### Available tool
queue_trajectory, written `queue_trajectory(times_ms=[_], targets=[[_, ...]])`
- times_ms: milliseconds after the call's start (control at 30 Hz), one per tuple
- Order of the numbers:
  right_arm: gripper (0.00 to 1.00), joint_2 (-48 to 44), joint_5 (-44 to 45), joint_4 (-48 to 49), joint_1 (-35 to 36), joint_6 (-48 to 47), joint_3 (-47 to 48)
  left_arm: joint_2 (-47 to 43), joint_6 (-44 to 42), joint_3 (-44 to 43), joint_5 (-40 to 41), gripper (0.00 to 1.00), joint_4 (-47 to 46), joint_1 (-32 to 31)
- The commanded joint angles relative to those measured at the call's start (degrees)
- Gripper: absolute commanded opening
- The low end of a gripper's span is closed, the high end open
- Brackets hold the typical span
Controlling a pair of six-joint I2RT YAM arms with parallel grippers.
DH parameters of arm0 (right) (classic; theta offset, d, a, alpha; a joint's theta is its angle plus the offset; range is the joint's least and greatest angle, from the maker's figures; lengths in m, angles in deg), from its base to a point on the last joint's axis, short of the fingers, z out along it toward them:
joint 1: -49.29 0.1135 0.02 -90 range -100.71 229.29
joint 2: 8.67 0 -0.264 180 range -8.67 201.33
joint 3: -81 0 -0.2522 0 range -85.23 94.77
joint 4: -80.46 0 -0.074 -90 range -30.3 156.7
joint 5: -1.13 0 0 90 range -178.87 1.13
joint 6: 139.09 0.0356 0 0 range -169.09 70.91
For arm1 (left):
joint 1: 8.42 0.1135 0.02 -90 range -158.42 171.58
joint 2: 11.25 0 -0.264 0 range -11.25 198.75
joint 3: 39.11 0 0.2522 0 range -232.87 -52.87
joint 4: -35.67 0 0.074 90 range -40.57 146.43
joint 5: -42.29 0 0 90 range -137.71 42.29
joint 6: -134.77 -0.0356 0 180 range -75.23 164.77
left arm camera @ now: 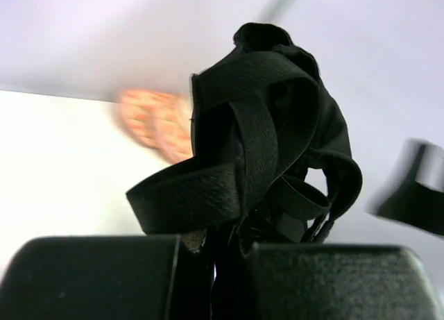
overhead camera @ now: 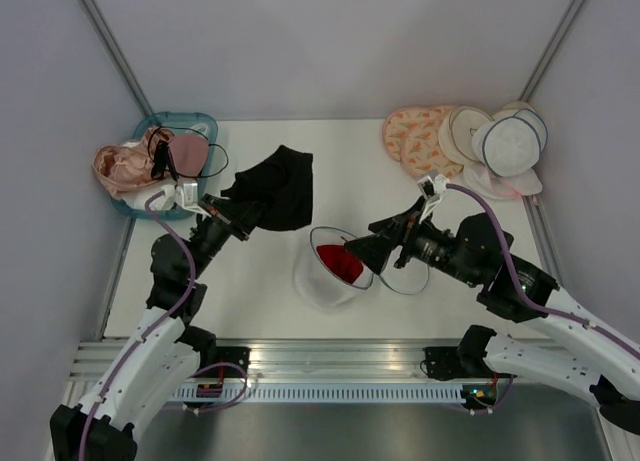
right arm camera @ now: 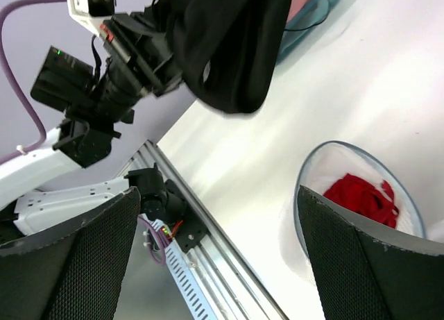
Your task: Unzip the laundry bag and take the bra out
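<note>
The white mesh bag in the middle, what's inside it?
A red garment lies in the laundry bag; anything beneath it is covered by the fabric.

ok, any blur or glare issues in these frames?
Left wrist: black bra fairly sharp, peach bags behind it smeared. Right wrist: glare washes the table, laundry bag is crisp. Top external: bright reflection on the metal rail, otherwise even light.

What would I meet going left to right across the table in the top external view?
Teal basket → black bra → open laundry bag with a red garment inside → peach patterned bags → pale round bags.
</note>
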Motion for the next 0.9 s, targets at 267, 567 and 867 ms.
queue_trajectory(times_ms=[267, 567, 867], targets=[[0.98, -7.2, 6.0, -8.0, -0.1, -0.9, -3.6, 20.9, -5.9, -18.1, 8.4, 0.02, 4.5, 27.9], [0.98, -5.8, 4.7, -7.9, -0.1, -0.8, -5.2, 42.0, -0.7, -38.3, 3.5, 0.02, 3.6, 41.5], [0.98, -3.3, 3.4, -7.3, -0.1, 0.2, -7.2, 54.0, -1.2, -55.8, 9.7, 0.07, 10.4, 44.7]])
